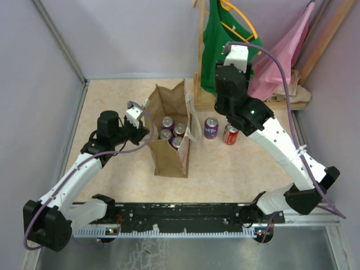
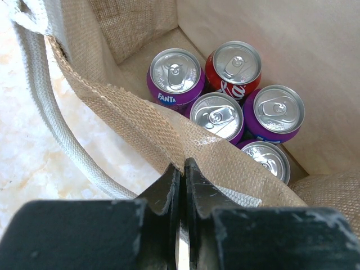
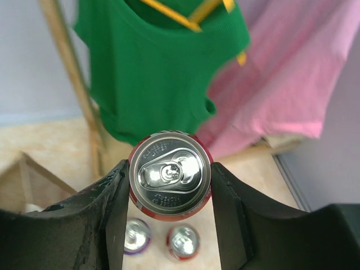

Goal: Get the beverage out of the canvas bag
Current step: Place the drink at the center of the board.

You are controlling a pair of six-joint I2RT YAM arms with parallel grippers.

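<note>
right wrist – gripper (image 3: 170,188) clasps round, shiny-topped can (image 3: 170,171)

- The left arm (image 1: 79,174) had long white shells joined by bulky black joint housings.
- The right arm (image 1: 281,147) was built alike, with small dark dots along its white forearm shell.
- The left cable (image 1: 29,228) was purple and thin. The right cable (image 1: 290,107) was the same purple.
- A green light (image 1: 254,111) glowed on one black joint of the right arm.
- A white wrist block (image 1: 236,55) capped the right arm's black end.
- The left claw (image 2: 183,169) had two matte black, wedge-shaped fingers, scuffed pale at the edges.
- The right claw (image 3: 167,169) had broad black fingers with curved inner faces.
</note>
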